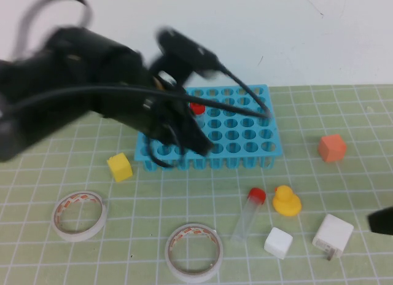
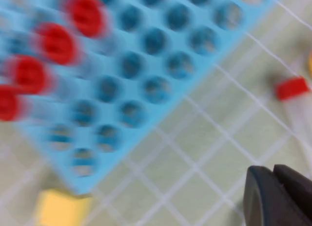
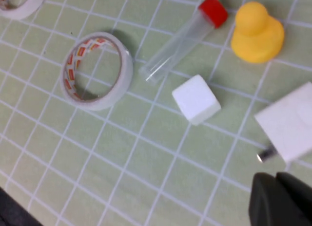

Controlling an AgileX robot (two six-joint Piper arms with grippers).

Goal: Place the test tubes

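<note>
With my left gripper (image 1: 204, 146) closed empty over the rack (image 1: 258, 160) mid-frame and right gripper (image 1: 382, 220) closed at lower right, I judge the test tube (image 1: 247, 212) lying lower-centre may roll from a careless pinch, though blur limits certainty.

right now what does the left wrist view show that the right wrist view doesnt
Only the left wrist view: the blue rack with red-capped tubes standing in it, a yellow cube, and the shut left gripper above the green grid mat beside the rack. Only the right wrist view: a tape roll, white cube, white charger, and the shut right gripper near that charger. Both: the yellow duck and the loose test tube lying on that mat.
</note>
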